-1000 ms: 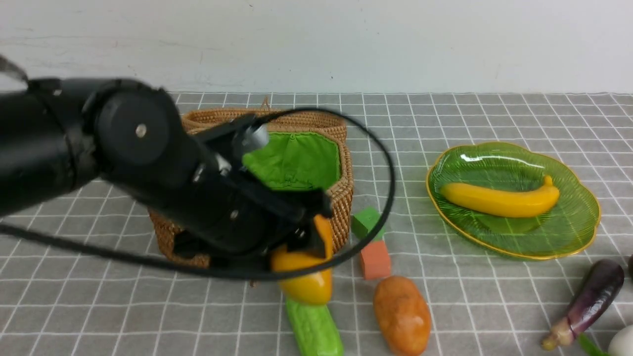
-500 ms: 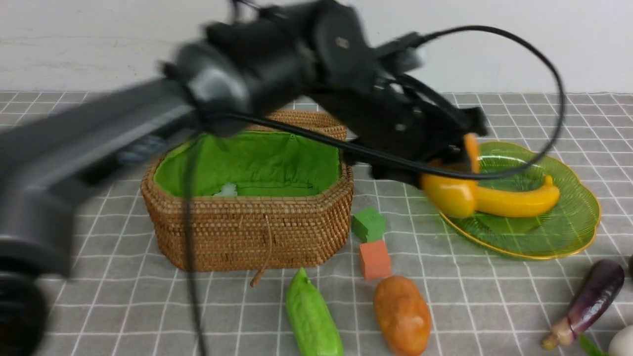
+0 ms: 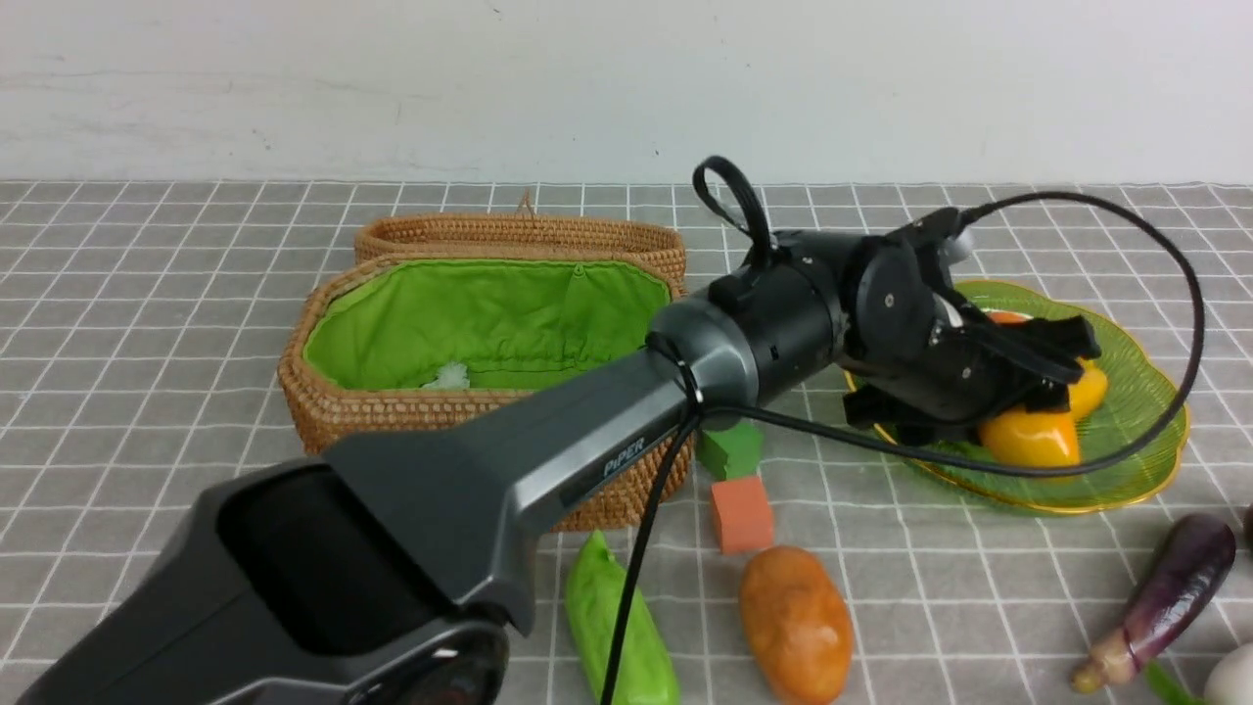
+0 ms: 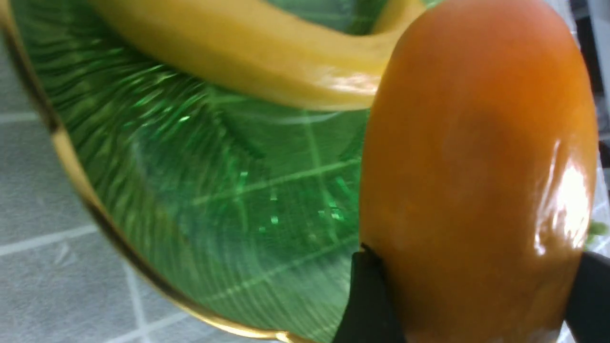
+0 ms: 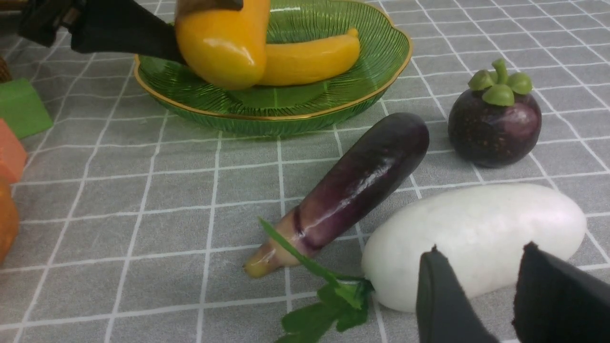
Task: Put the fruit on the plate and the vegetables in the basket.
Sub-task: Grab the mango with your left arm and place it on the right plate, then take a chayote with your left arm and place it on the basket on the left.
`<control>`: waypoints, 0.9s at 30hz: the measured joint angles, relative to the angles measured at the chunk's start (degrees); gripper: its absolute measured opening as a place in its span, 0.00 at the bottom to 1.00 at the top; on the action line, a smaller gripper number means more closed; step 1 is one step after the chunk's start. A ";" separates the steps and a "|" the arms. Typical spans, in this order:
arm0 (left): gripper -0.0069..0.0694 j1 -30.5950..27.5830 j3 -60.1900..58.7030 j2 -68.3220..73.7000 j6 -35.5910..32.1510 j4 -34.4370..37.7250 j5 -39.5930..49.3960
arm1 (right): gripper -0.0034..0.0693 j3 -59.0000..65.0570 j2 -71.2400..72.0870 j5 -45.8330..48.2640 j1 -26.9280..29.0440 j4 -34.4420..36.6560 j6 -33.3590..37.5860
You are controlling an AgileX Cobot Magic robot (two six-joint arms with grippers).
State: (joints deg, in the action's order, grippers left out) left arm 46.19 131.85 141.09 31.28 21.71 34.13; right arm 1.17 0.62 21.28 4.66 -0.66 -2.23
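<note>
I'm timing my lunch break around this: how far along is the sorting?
Done: the banana lies on the green plate. In hand: the mango, gripped by the left gripper over the plate. Left: the mangosteen, eggplant, white vegetable, potato and green gourd are all still out on the table.
</note>
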 joint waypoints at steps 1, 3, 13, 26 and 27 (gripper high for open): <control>0.76 0.00 0.05 0.25 0.00 0.00 0.00 | 0.38 0.00 0.00 0.00 0.00 0.00 0.00; 0.79 0.00 0.11 0.37 0.00 0.00 0.00 | 0.38 0.00 0.00 0.00 0.00 0.00 0.00; 0.86 -0.07 0.18 0.13 -4.16 -0.06 4.83 | 0.38 0.00 0.00 0.00 0.00 0.00 0.00; 0.85 -0.19 -4.38 -23.95 -11.39 -14.71 31.48 | 0.38 0.00 0.00 0.00 0.00 0.00 0.00; 0.85 -0.19 -5.69 -25.96 -11.39 -15.64 32.28 | 0.38 0.00 0.00 0.00 0.00 0.00 0.00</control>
State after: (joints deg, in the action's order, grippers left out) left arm 46.00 126.16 115.14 19.89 6.07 66.41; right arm 1.17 0.62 21.28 4.66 -0.66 -2.23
